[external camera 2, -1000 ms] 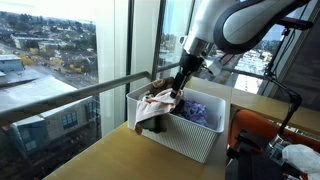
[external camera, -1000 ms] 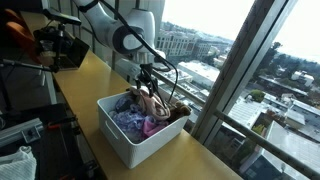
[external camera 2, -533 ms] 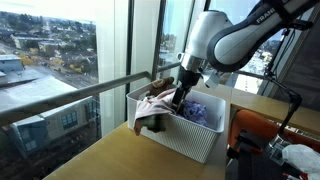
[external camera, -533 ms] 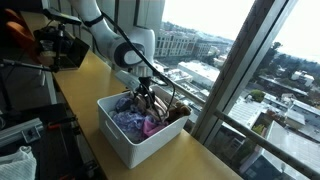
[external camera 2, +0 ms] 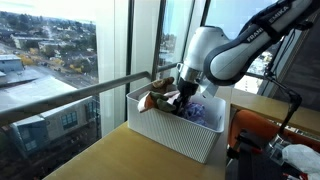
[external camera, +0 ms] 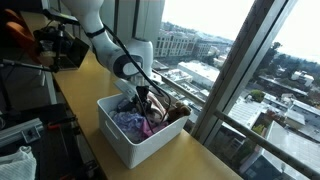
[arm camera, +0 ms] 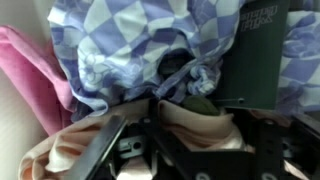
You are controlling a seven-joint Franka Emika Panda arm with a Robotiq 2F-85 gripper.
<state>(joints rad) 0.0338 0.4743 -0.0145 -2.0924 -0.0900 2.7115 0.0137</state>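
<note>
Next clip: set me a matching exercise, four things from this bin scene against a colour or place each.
Things:
1. bin
2. checked cloth
3. plain cloth
4. fingers

Matches:
a. pink
b. blue and white
c. down among the clothes
d. white, on the wooden counter by the window

Pairs: 1-d, 2-b, 3-a, 4-c.

Both exterior views face the bin [external camera: 125, 148] [external camera 2: 175, 135] from opposite sides, wrist view close above.
</note>
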